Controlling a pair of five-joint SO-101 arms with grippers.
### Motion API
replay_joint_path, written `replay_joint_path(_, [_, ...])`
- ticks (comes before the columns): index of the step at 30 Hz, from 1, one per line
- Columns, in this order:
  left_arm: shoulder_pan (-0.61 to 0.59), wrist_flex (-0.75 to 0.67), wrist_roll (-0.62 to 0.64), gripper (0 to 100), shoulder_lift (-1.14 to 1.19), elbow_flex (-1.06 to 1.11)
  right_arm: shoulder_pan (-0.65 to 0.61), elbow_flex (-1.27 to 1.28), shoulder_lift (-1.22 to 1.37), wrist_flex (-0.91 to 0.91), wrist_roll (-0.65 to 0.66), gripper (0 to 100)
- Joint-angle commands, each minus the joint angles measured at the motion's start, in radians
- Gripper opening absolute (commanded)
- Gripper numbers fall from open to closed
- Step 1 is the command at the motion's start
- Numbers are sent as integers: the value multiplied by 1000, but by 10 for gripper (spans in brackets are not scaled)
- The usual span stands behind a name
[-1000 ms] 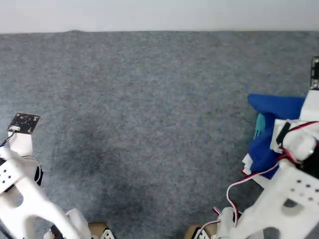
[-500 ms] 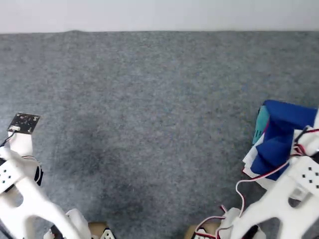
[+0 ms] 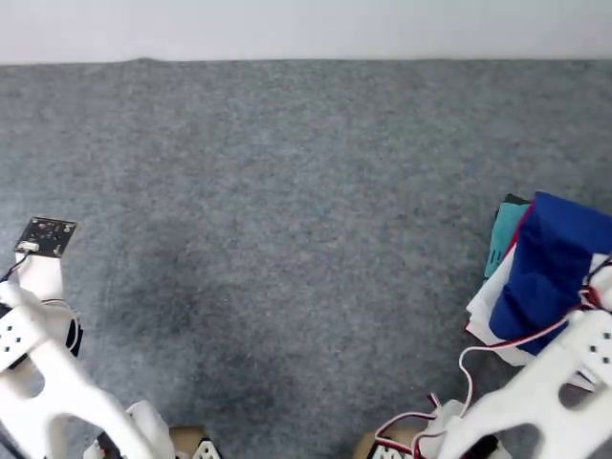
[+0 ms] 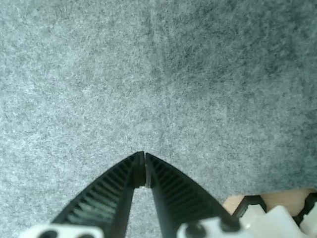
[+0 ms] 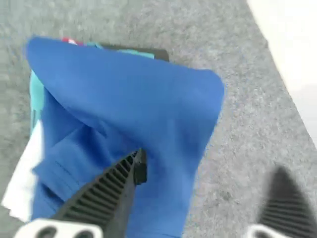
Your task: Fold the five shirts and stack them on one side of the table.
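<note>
The left gripper (image 4: 144, 156) hangs pinched together, empty, over the grey table (image 3: 306, 191). At the right edge the blue shirt (image 3: 550, 263) lies rumpled atop the pile (image 3: 483, 311), the right gripper (image 5: 210, 171) spread wide above it, holding nothing. Stacking seems nearly done; next, lift clear without snagging cloth.

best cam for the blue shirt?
Right wrist view: the blue shirt lies close below, folds and stack beneath visible. High view has it at the table edge, partly behind the right arm. Left wrist view faces the table.
</note>
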Motion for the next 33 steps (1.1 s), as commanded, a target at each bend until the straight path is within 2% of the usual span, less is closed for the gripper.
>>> replay_joint_path(1, [5,9,3,6,-26,-2,-74,-104,-51,90,-18,412])
replay_joint_path(3, [5,9,3,6,-26,-2,-147,-106,-67,127,-18,323])
replay_joint_path(7, [5,9,3,6,-26,-2,-248,-101,-56,151,-18,35])
replay_joint_path(8, [5,9,3,6,-26,-2,-259,-101,-42,151,-17,0])
replay_joint_path(10, [5,9,3,6,-26,-2,-263,-78,-7,151,-18,61])
replay_joint_path(13, [5,9,3,6,-26,-2,-268,-32,59,111,-18,7])
replay_joint_path(16, [5,9,3,6,-26,-2,-265,25,130,48,-18,14])
replay_joint_path(19, [5,8,3,6,-21,-2,-283,40,186,67,-18,20])
replay_joint_path(22, [5,6,3,6,-20,-2,-323,37,209,148,-37,100])
replay_joint_path(26, [6,3,3,6,-20,-1,-371,38,220,186,-160,198])
replay_joint_path(33, [6,3,3,6,-20,-1,-383,55,234,130,-169,206])
